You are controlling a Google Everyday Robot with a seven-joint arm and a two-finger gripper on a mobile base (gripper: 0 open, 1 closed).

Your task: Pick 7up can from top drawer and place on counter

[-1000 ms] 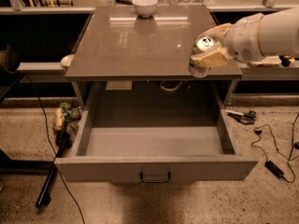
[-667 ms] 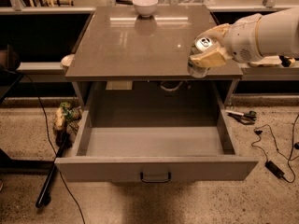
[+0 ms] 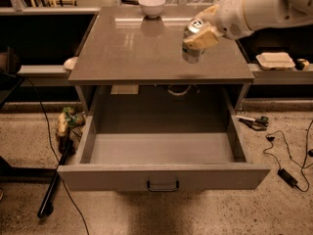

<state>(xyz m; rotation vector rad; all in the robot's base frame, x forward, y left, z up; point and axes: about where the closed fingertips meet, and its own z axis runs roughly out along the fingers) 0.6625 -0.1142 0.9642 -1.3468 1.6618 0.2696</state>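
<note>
Right now the tool (image 3: 199, 34) is hanging over the right-hand part of the table (image 3: 127, 50), reaching in from the upper right of the view on its white arm (image 3: 264, 6). Its tan fingers (image 3: 206, 37) are clamping the upper half of the 7up can (image 3: 190, 54). The can is standing with its long axis close to vertical, leaning slightly so that its pull-tab top is pointing up and a little toward the arm, while its base is facing the glossy tabletop; the base is hovering above the surface. A white bowl (image 3: 152, 5) is sitting at the table's far edge, well apart from the can. Under the table, the top drawer (image 3: 117, 177) is standing pulled out toward the camera, its small dark handle (image 3: 163, 185) sitting at the centre of the front panel. Off to the right, a white lidded container (image 3: 276, 60) is resting on a low ledge, and black cables (image 3: 286, 153) are trailing across the speckled floor.
</note>
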